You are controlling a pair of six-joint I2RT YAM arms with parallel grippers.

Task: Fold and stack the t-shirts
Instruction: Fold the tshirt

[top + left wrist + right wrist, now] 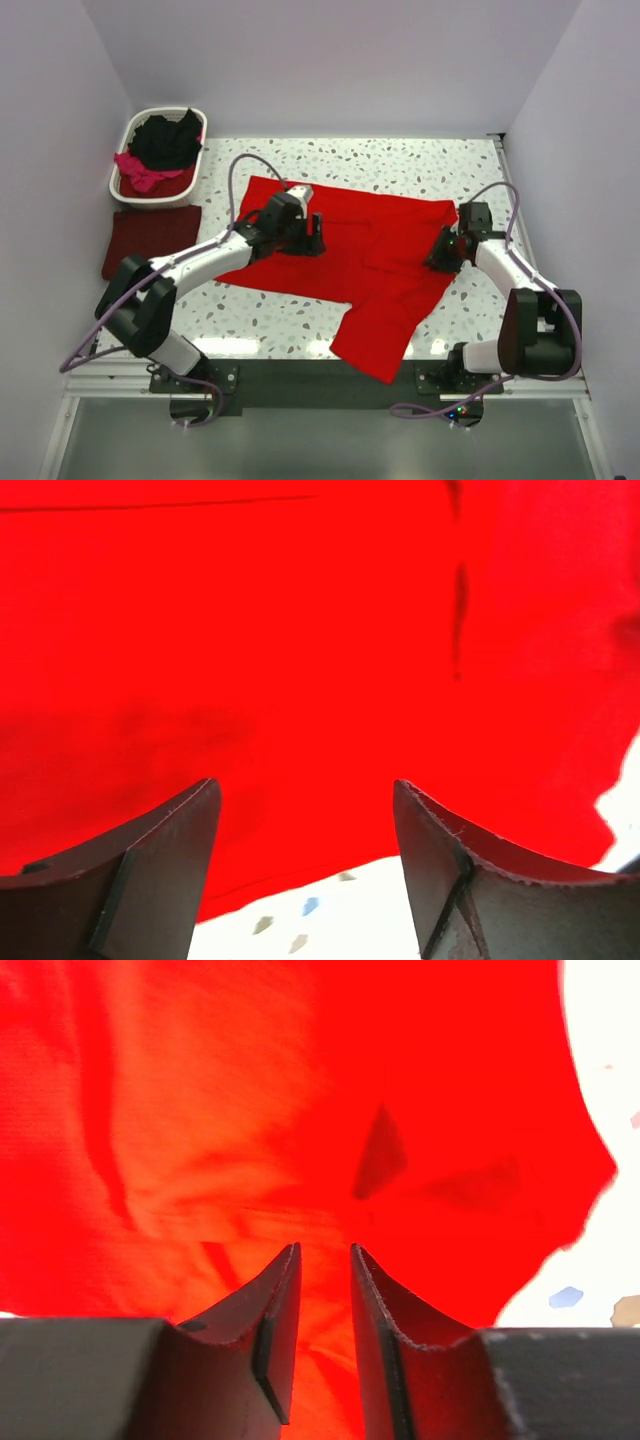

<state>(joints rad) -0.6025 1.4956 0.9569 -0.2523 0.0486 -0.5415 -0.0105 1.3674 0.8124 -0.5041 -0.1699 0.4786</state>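
T-shirts: at least five counted. One bright red shirt (370, 250) mid-frame, one maroon shirt (150, 240) at left, one black shirt, one pink shirt and one dark red shirt upper left. Laundry basket (195, 115): one. Arms: two, left arm (190, 258), right arm (500, 262).

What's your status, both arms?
Left gripper open over red t-shirt. Right gripper narrowly parted above it. Shirt spread out, not yet folded. No obstruction seen.

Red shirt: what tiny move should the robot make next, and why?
Probably lower the left gripper and pinch the red shirt. Its jaws are open right above the middle of the cloth, with bare table beside it, and the shirt lies spread out, not folded.
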